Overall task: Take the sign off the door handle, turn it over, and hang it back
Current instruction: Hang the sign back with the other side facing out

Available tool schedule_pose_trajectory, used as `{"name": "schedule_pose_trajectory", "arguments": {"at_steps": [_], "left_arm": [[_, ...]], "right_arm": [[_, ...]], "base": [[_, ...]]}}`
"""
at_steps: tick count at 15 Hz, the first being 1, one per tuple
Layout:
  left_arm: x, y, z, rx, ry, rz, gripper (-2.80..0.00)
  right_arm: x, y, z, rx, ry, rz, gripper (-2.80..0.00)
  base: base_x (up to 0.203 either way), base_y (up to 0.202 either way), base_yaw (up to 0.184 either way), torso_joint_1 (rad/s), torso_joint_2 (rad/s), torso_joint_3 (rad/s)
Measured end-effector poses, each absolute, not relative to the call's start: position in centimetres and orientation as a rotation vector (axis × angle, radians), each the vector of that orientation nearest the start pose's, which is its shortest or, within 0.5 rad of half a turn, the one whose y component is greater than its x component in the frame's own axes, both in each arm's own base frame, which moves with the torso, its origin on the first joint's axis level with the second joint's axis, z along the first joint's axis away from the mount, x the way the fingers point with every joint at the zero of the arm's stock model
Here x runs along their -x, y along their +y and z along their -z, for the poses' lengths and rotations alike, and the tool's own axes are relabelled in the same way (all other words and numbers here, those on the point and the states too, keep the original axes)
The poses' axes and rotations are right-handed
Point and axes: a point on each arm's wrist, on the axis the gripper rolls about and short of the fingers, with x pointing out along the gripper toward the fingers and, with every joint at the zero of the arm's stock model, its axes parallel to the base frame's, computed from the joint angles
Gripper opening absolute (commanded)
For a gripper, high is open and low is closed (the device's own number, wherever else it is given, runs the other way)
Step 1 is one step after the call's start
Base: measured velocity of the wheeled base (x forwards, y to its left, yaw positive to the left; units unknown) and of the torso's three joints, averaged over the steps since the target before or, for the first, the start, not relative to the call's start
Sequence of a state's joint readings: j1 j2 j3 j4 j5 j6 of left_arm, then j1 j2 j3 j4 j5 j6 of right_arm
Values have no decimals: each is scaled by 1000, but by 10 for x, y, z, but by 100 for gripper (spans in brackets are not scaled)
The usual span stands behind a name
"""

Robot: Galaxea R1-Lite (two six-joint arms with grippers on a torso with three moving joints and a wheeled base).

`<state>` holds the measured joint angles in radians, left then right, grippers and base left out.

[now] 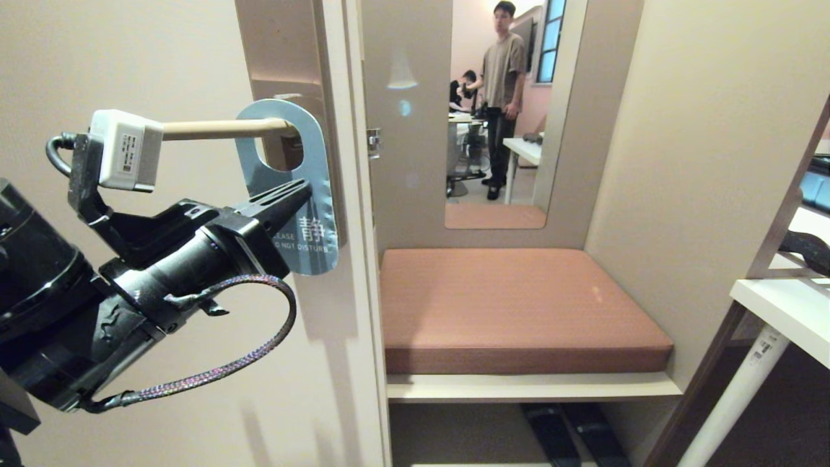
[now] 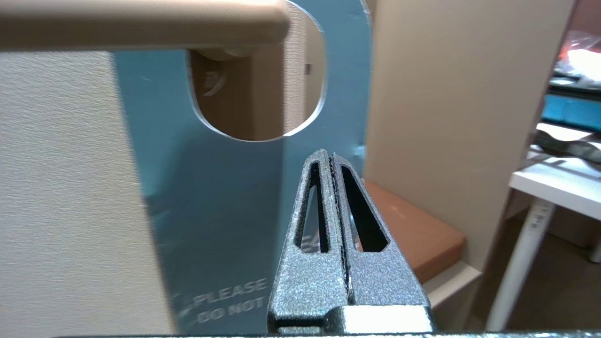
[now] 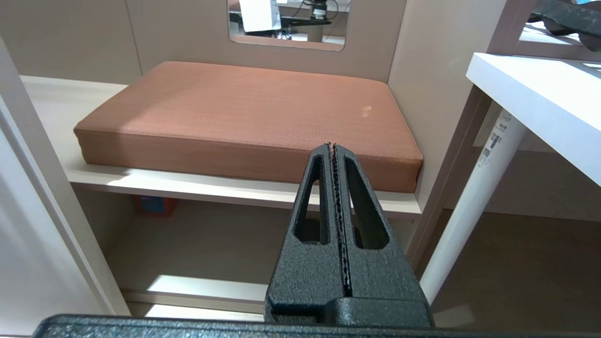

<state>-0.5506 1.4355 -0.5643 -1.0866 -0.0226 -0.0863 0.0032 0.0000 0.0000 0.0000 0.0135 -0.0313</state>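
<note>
Sign [image 1: 305, 214] hung on door handle [image 1: 220, 129], upper-left-centre of head view, slate-blue face out w/ "DO NOT DISTURB" lettering near its bottom edge. Flat, smooth card, rounded-oblong, oval hole up top; handle passed thru that hole. Handle was a slim cream lever, horizontal, matte, on a tall brownish metal backplate [image 1: 285, 52] w/ a dull sheen.

Left gripper [image 1: 303, 187] sat lower-left to centre-left of frame, black w/ grainy speckled finish, fingers tapered to a wedge w/ long slots cut thru them. Jaws pressed together, nothing between them; tips lay in front of sign's blue face just below the hole. Touching or not: can't tell. Braided cable [image 1: 259, 337] looped under the wrist.

Right gripper [image 3: 333, 150] showed only in its wrist view, centre-bottom, clenched empty, over a terracotta woven-fabric cushion [image 3: 244, 108] on a pale shelf [image 3: 211, 188].

A person [image 1: 502, 97] was reflected in the upper-centre mirror.
</note>
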Motion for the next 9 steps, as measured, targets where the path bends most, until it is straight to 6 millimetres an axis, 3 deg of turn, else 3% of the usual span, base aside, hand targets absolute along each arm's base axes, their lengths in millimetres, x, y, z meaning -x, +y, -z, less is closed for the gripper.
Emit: {"name": "schedule_pose_trajectory", "arguments": {"at_steps": [9], "left_arm": [[-199, -130, -229, 142, -190, 603, -280]], "right_arm": [[23, 0, -75, 32, 0, -16, -280]], "base": [[0, 0, 0, 0, 0, 0]]}}
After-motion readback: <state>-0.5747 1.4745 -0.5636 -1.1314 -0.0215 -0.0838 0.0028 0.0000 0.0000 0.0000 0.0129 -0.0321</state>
